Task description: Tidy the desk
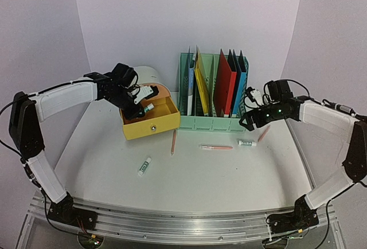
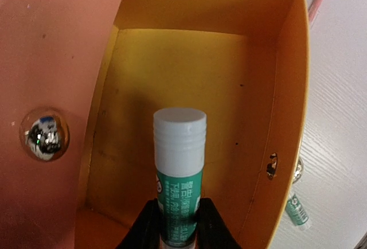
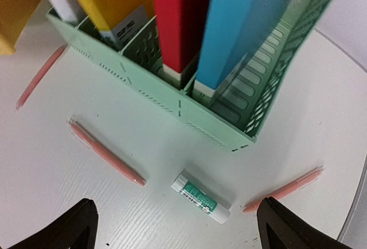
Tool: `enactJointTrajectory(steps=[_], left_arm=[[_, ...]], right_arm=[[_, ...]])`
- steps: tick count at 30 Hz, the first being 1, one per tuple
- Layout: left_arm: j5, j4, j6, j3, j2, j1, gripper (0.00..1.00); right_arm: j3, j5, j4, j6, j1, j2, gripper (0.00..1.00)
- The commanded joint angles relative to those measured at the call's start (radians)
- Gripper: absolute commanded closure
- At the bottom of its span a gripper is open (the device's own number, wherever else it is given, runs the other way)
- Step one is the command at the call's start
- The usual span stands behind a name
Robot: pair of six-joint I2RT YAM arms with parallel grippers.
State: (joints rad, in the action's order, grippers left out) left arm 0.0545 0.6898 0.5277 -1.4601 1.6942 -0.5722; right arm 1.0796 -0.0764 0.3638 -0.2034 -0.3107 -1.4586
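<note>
Your left claw [image 2: 178,229] sits at the upper left of the overhead view, over the open yellow box-shaped drawer [image 1: 150,124]. Its fingers are opening around the lower end of a green-labelled glue stick with a white cap [image 2: 179,163]. The cap points into the drawer's hollow. In the left wrist view the drawer's yellow walls ring the stick on three sides. An orange drawer front with a shiny knob [image 2: 51,59] fills the left of that frame.

Your right claw [image 3: 178,229] hangs at the right of the overhead view, its black fingers spread wide with nothing between them. The right wrist view shows a second green-and-white glue stick [image 3: 200,198] lying flat on the white desk [image 1: 218,174], just above the gap between the fingers. A pink pen [image 3: 106,152] lies to the left of that stick and another pink pen [image 3: 284,190] to its right. A third pink pen [image 3: 39,77] is at the left edge.

The mint-green slotted file rack [image 1: 212,123] stands just above these in the frame, holding upright red [image 1: 225,82], blue [image 1: 239,85] and yellow [image 1: 200,85] folders. Its corner comes close to the glue stick.

A third glue stick [image 1: 144,166] lies alone on the desk, lower left of centre and below the drawer. The desk fills the middle of the overhead view, with a silver metal rail [image 1: 183,220] along its bottom edge.
</note>
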Motion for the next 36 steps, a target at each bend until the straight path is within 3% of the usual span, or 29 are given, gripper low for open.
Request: enactJointTrajectory(steps=[1, 6, 14, 24, 26, 33, 36], left_arm=[[-0.029, 0.014, 0.030, -0.051, -0.023, 0.003, 0.63], [-0.018, -0.018, 0.043, -0.064, -0.048, 0.003, 0.45], [0.055, -0.048, 0.040, -0.070, -0.134, 0.002, 0.39], [0.151, -0.082, 0.004, -0.036, -0.258, 0.000, 0.36], [0.153, -0.083, -0.004, -0.031, -0.266, -0.001, 0.36], [0.159, -0.090, -0.002, -0.014, -0.289, -0.001, 0.36], [0.228, -0.107, 0.003, 0.011, -0.320, -0.001, 0.38]], right_arm=[[-0.024, -0.090, 0.014, -0.306, -0.002, -0.017, 0.02], [-0.055, -0.081, 0.029, -0.520, -0.001, -0.062, 0.02], [-0.052, 0.028, 0.053, -0.744, 0.018, -0.242, 0.15], [0.038, 0.074, 0.048, -0.801, 0.055, -0.415, 0.20], [0.044, 0.075, 0.049, -0.801, 0.055, -0.439, 0.27], [0.045, 0.074, 0.059, -0.811, 0.055, -0.475, 0.74], [0.032, 0.048, 0.115, -0.833, 0.055, -0.439, 0.89]])
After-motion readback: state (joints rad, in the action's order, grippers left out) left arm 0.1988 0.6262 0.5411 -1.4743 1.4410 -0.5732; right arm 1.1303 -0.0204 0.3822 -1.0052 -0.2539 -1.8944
